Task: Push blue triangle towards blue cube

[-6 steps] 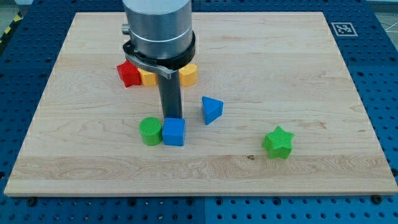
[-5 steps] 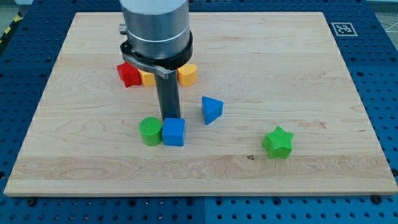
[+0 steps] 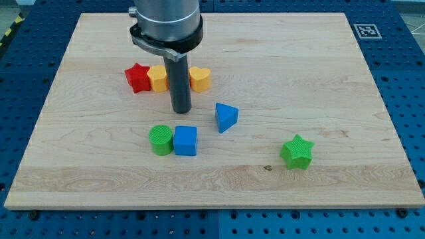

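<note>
The blue triangle (image 3: 226, 117) lies near the board's middle. The blue cube (image 3: 185, 141) sits to its lower left, touching a green cylinder (image 3: 160, 140) on the cube's left. My tip (image 3: 181, 110) rests on the board above the blue cube and to the left of the blue triangle, touching neither. A gap of bare wood separates the triangle from the cube.
A red star-like block (image 3: 137, 78), a yellow block (image 3: 157, 78) and an orange-yellow block (image 3: 200, 78) stand in a row behind the rod. A green star (image 3: 297, 152) lies at the lower right. The wooden board (image 3: 319, 79) sits on a blue perforated table.
My tip has moved towards the view's top, away from the blue cube. No block has moved.
</note>
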Motion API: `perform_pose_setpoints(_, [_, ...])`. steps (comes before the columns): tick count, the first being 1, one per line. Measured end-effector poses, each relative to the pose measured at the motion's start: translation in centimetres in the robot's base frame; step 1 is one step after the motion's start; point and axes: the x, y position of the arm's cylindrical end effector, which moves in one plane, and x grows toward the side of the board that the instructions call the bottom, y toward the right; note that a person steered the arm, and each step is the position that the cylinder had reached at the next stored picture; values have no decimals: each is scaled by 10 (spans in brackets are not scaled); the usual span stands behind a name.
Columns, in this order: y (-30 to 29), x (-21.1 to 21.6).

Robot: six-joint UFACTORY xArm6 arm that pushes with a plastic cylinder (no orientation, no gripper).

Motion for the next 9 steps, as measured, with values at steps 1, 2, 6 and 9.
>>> perform_pose_setpoints(1, [12, -1])
perform_pose_setpoints(2, [30, -11])
perform_pose_setpoints(6, [93, 8])
perform_pose_setpoints(9, [92, -3])
